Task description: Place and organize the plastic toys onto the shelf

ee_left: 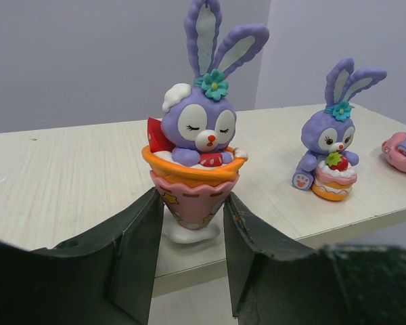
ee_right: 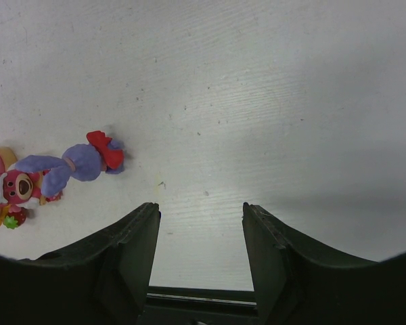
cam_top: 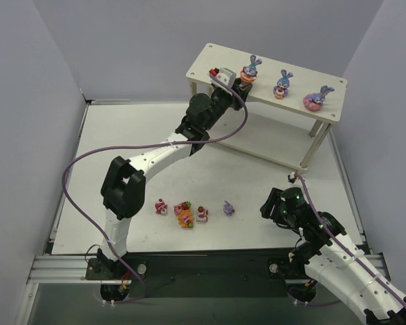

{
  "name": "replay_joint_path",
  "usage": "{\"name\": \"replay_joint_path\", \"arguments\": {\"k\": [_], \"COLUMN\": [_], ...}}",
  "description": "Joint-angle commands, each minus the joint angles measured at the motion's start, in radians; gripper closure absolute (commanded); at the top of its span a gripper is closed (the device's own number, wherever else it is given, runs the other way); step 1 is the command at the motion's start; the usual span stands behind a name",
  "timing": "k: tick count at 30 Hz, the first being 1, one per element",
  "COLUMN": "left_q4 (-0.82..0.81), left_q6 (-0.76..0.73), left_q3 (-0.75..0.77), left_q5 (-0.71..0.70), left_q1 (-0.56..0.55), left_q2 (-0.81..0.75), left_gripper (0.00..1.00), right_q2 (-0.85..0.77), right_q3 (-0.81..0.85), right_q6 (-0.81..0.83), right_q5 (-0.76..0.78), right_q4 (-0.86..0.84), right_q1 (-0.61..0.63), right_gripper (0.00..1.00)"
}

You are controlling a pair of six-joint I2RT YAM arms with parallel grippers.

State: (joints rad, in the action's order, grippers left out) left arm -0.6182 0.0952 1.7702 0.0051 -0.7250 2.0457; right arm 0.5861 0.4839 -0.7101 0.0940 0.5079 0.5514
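The pale wooden shelf (cam_top: 271, 68) stands at the back right. On its top board stand three purple bunnies: one in a pink and orange cup (cam_top: 250, 70), one with a cake (cam_top: 282, 84) and one on a pink ring (cam_top: 317, 98). My left gripper (cam_top: 235, 76) is at the shelf's front edge. In the left wrist view its fingers (ee_left: 141, 237) are opening at both sides of the cup bunny (ee_left: 196, 156), whose white foot rests on the board (ee_left: 68, 176). My right gripper (cam_top: 274, 206) is open and empty, low over the table. Several toys lie in a row: (cam_top: 161, 206), (cam_top: 184, 214), (cam_top: 202, 214), and a small purple bunny (cam_top: 229, 208).
The shelf's lower board (cam_top: 277, 145) sits under the top one, with thin legs (cam_top: 318, 132) at the corners. The right wrist view shows the purple bunny with a red bow (ee_right: 74, 164) and a pink bear toy (ee_right: 13, 189) to the left of my open right fingers.
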Motion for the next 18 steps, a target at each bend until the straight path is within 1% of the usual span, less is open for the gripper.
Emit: {"name": "replay_joint_path", "arguments": {"k": [1, 6, 9, 12, 16, 17, 18], "left_q4": [0.155, 0.153, 0.152, 0.147, 0.129, 0.123, 0.117], "left_q6": [0.011, -0.003, -0.009, -0.014, -0.017, -0.018, -0.018], "left_q3": [-0.063, -0.068, -0.077, -0.089, -0.115, -0.12, -0.132], "left_q5": [-0.027, -0.031, -0.034, -0.037, -0.047, -0.048, -0.05], "left_q1": [0.009, 0.007, 0.007, 0.006, 0.006, 0.006, 0.006], "left_q2": [0.037, 0.037, 0.036, 0.03, 0.015, 0.005, 0.001], "left_gripper": [0.51, 0.44, 0.43, 0.39, 0.3, 0.26, 0.24], "right_q2": [0.004, 0.004, 0.004, 0.006, 0.006, 0.006, 0.006], "right_q3": [0.004, 0.004, 0.004, 0.004, 0.004, 0.002, 0.004], "right_q6": [-0.002, -0.003, -0.003, -0.002, -0.003, -0.002, -0.002], "right_q5": [0.027, 0.03, 0.03, 0.033, 0.03, 0.03, 0.03], "right_q4": [0.001, 0.001, 0.001, 0.001, 0.001, 0.0, 0.0], "right_q1": [0.004, 0.002, 0.004, 0.004, 0.002, 0.002, 0.002], "right_gripper": [0.48, 0.48, 0.48, 0.48, 0.48, 0.48, 0.48]}}
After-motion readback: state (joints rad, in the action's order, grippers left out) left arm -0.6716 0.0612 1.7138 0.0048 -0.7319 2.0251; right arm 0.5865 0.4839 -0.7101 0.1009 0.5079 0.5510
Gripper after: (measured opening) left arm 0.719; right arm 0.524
